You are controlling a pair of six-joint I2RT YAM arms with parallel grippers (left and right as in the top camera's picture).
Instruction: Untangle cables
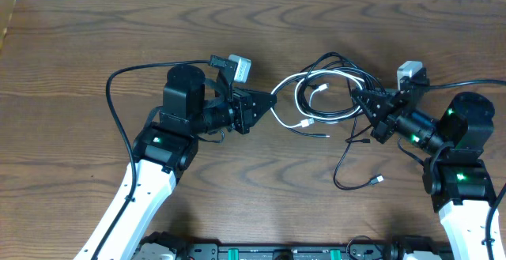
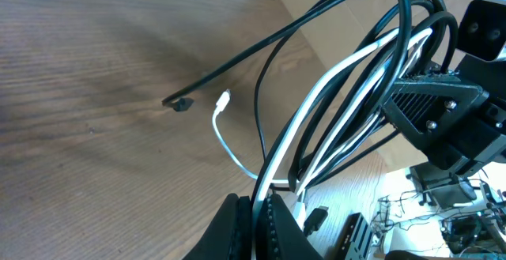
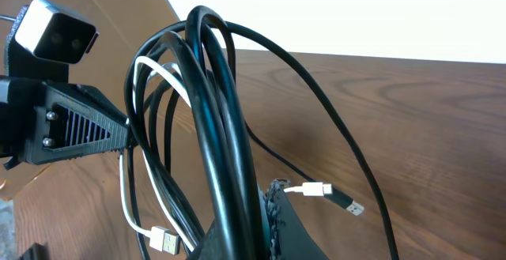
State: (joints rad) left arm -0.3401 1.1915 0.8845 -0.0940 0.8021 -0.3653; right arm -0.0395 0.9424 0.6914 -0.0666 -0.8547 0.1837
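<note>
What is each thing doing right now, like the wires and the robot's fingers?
Black cable: coiled in loops, tangled, one loose end on the table.
White cable: looped, tangled with the black cable, pinched at one spot.
Left gripper: fingers shut on the white cable.
Right gripper: fingers shut on the black cable.

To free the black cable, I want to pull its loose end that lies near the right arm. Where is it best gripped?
Take the black cable just behind its plug, coming from straight above: that stretch lies flat on the table, clear of the tangle.
</note>
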